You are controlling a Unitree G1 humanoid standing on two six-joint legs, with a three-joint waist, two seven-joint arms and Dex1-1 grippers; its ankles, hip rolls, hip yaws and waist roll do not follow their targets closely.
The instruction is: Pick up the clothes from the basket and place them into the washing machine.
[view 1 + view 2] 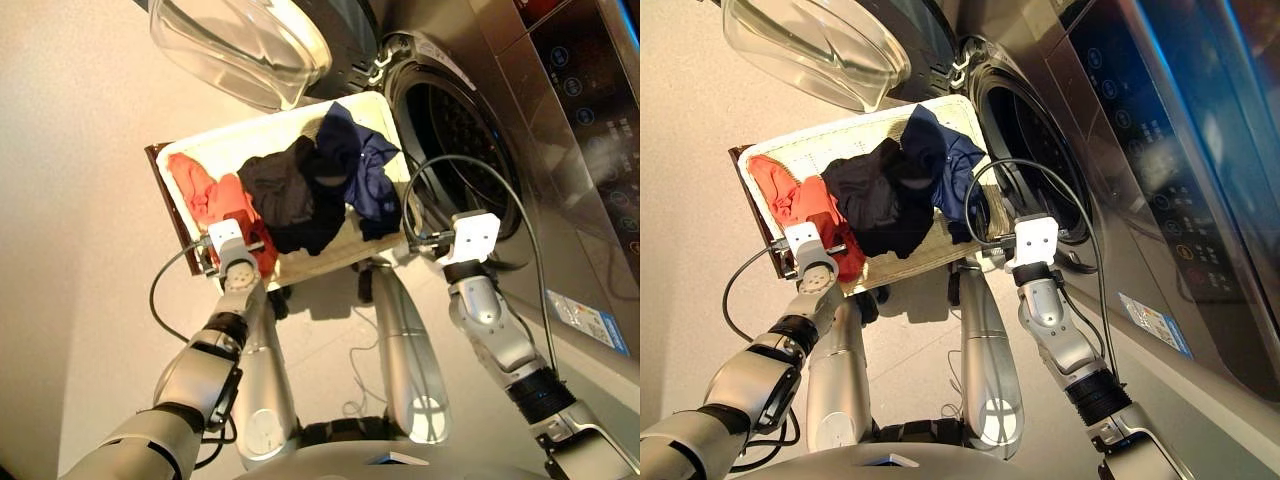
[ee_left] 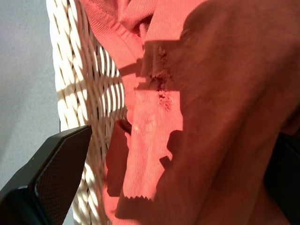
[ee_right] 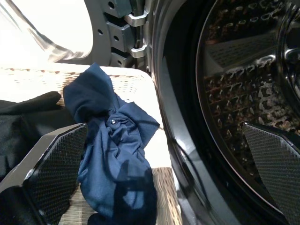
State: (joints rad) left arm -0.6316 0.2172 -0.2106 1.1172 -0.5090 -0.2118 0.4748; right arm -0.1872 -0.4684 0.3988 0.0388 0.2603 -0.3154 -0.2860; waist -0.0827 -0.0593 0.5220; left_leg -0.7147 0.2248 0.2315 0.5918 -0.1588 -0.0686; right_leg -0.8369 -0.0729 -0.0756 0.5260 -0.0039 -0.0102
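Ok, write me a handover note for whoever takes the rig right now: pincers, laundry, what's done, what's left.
Left pincer: over the coral-red garment at the near rim of the cream woven wicker basket; both fingers visible, spread apart, grip not clear.
Right pincer: open, empty, between the basket and the porthole of the dark grey washing machine.
Black garment and navy blue garment lie in the basket, navy nearest the drum.
Clear glass door is open.
Done: nothing loaded that I can see.
Left: all three garments.

Home laundry spot: front-load washing machine [image 1: 455, 150] w/ open door [image 1: 240, 45], basket [image 1: 215, 150] of clothes [image 1: 300, 190].
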